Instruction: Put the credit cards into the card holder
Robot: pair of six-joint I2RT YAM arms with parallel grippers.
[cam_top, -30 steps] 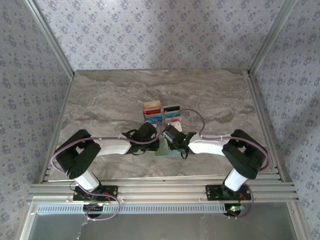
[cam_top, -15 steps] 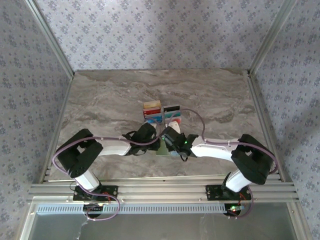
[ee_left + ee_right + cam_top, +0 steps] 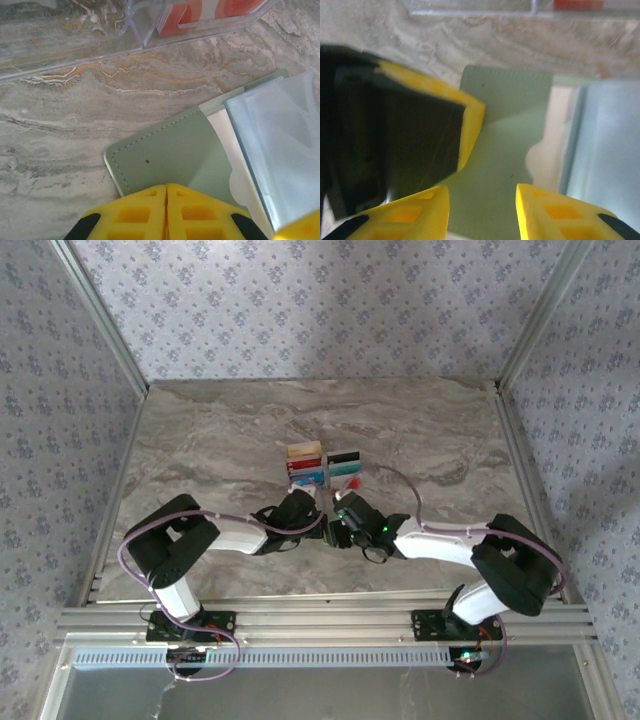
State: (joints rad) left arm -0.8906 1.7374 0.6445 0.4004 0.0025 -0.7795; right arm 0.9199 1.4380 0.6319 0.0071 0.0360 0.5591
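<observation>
Left wrist view: the card holder (image 3: 170, 155) lies flat on the worktop (image 3: 60, 115). It has a matte sage-green cover with a stitched border and a rounded corner, and it is opened onto glossy clear sleeves (image 3: 280, 150).
Left gripper (image 3: 166, 194): the yellow ribbed fingers (image 3: 135, 215) are pressed together with nothing between them, their tips over the near edge of the green cover.
Right gripper (image 3: 481, 192): the yellow fingers (image 3: 555, 215) are spread and straddle the cover from above; contact cannot be told.
Credit cards (image 3: 323, 467): thin rectangles set in two columns in a clear plastic rack (image 3: 135, 25), just beyond the holder. Tan, red and blue are on the left; black, teal and white-with-red are on the right.
Worktop: smooth, with a grey-beige marble pattern and orange veins.
Change over the last second: the right arm's elbow has swung out to the right. Its gripper has slid left against the left gripper, covering the pale holder corner that showed before. The cards have not moved.
</observation>
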